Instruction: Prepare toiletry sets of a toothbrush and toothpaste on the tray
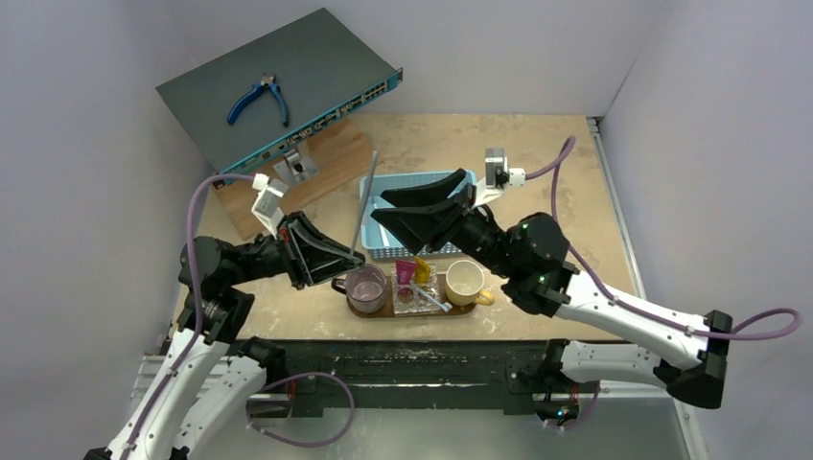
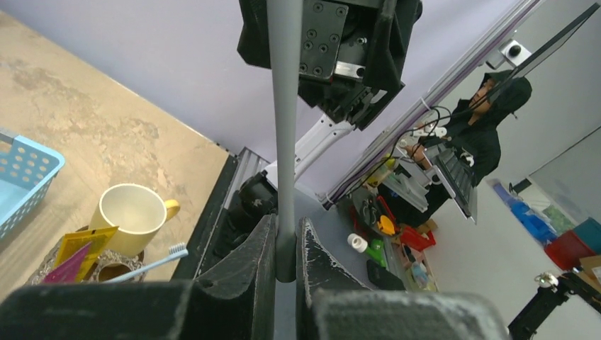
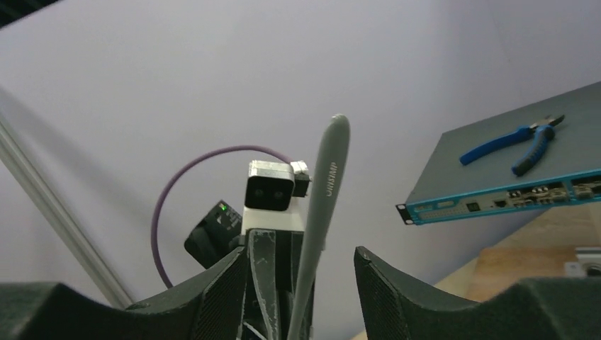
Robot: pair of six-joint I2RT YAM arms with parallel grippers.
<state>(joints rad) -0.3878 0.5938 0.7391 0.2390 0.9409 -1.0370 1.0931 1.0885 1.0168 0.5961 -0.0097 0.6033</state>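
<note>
Hold tight with the left gripper point(image 2: 287, 248), shut on the grey toothbrush point(image 2: 285, 142) standing tall at 12 o'clock from the tray point(image 1: 383, 313). Gently close the wide-open, empty right gripper point(image 3: 301, 256) around it before letting go.

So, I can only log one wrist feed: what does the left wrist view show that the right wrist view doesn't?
Only the left wrist: the mug, the toothpaste tubes, a pale toothbrush lying beside them, and a corner of the basket.
Only the right wrist: the pliers lying on the switch.
Both: the grey toothbrush, clamped in the left gripper.
</note>
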